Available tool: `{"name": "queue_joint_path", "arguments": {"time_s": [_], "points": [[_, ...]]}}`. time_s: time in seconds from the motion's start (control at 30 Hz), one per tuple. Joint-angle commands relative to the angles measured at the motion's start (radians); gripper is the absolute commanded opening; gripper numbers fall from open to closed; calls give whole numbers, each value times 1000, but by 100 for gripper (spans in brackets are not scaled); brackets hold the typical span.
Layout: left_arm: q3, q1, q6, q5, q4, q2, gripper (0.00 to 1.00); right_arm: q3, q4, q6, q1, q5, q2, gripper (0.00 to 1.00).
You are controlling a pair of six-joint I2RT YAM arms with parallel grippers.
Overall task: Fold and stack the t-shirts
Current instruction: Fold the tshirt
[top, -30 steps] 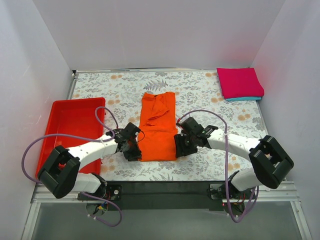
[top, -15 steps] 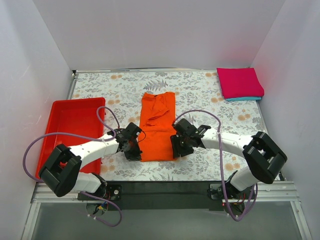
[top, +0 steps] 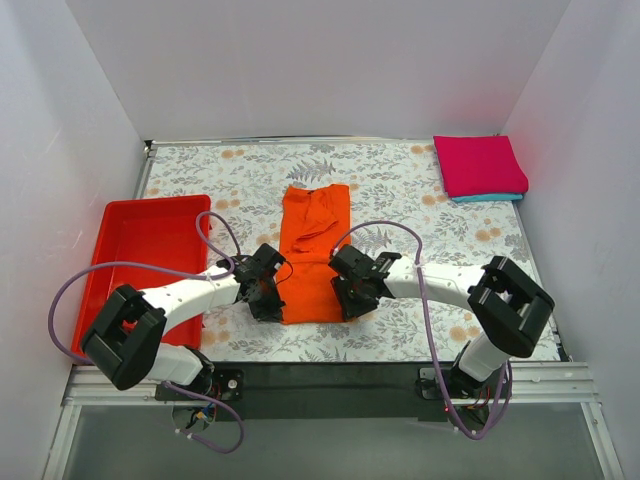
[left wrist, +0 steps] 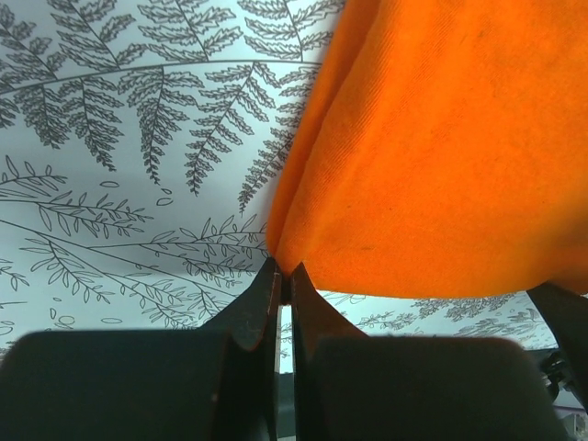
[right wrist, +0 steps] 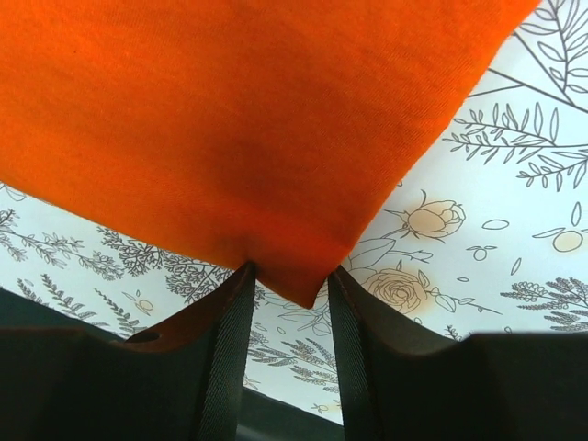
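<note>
The orange t-shirt (top: 312,250) lies folded into a long strip in the middle of the table, collar end far from me. My left gripper (top: 268,304) is at its near left corner, shut on the cloth's edge (left wrist: 441,156), pinched at the fingertips (left wrist: 286,276). My right gripper (top: 349,299) is at the near right corner. Its jaws stand apart, and the corner of the orange cloth (right wrist: 257,119) pokes down between them (right wrist: 289,276). A folded magenta-pink t-shirt (top: 478,165) rests on a teal one (top: 492,197) at the far right.
A red plastic tray (top: 145,255) sits on the left side of the floral tablecloth (top: 240,180). White walls close in the left, back and right. The black base rail (top: 320,378) runs along the near edge.
My left gripper has closed on the shirt's near left corner. The right gripper has slid left until its fingers straddle the near right corner, and its jaws have narrowed.
</note>
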Motion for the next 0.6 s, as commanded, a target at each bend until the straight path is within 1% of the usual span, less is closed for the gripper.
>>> {"name": "queue_joint_path", "arguments": {"time_s": [0.0,0.17,0.2,0.27,0.3,0.37,0.47,0.5,0.53,0.57], "points": [[0,-10,13,16,-78,14,0,-62,-131,2,20,71,92,38],[3,-10,21,14,-94,22,0,-81,-142,16,18,109,103,35],[3,-10,21,19,-94,22,0,-79,-142,12,20,112,109,32],[7,-10,30,25,-103,30,0,-75,-149,-1,18,104,122,23],[12,-10,33,29,-117,28,0,-76,-152,-5,18,95,118,12],[21,-11,47,52,-137,22,0,-95,-154,-16,20,55,88,1],[42,-10,73,129,-198,-1,0,-102,-203,-50,18,-10,16,1],[52,-11,76,146,-239,-33,0,-98,-226,-76,18,-30,-2,1],[53,-10,82,158,-259,-48,0,-90,-249,-90,18,-76,-15,1],[52,-10,94,195,-279,-67,0,-75,-307,-103,20,-93,-41,1]]}}
